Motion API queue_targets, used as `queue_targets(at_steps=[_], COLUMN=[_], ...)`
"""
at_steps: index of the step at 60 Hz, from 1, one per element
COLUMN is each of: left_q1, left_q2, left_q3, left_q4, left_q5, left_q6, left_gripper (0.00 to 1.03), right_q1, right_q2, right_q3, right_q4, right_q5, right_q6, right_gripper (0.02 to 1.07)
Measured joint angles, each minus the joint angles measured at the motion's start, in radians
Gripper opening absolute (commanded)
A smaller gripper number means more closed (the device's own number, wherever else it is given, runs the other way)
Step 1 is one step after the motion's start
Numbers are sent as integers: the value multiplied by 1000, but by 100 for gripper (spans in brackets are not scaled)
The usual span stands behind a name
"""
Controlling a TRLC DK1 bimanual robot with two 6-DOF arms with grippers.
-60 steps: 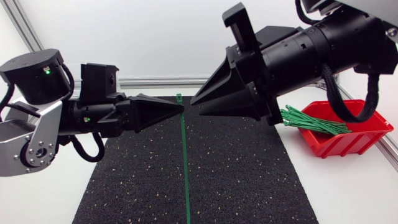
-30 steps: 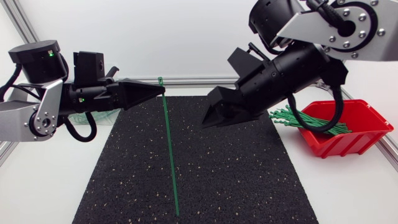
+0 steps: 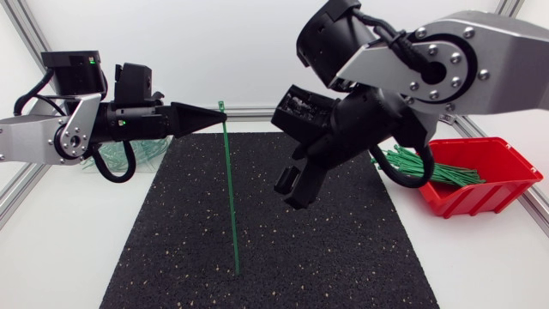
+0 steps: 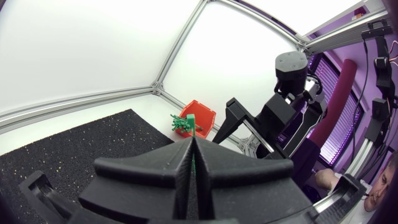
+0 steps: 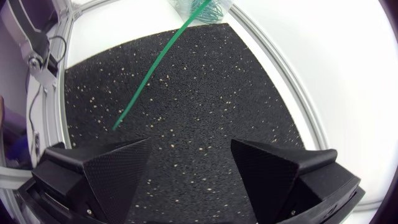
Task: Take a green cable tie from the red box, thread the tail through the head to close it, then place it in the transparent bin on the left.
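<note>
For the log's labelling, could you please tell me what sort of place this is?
Probably a robotics lab test bench: a left arm and a right arm over a black mat, an aluminium frame rail, a red box of green cable ties.

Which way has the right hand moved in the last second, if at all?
Yes. The right hand has left the far edge of the mat and now points down over its middle.

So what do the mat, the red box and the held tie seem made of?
The mat looks like black rubber granulate, matte, pale-flecked. The red box looks like moulded plastic, smooth with slight sheen. The cable tie is likely nylon: thin, green, hanging straight.
</note>
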Motion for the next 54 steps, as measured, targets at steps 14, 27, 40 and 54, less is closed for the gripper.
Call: queue_targets(at_steps=[14,27,40,54], left_q1=[0,1,8,25], left_q2=[2,20,24,39], left_q3=[26,66,97,137], left_q4=[-119,-226,-314,-360], left_q5=[-16,-23,-27,-27], left_q6=[80,161,224,270], left_gripper=[4,4,4,4], right_q1=[105,214,276,310], right_q2=[10,-13,-24,-20], right_q3=[-96,-207,-312,-452], right_q4=[143,294,505,835], right_q5=[146,270,358,433], right_q6=[-420,-660,-933,-1261], right_gripper=[99,95,103,103])
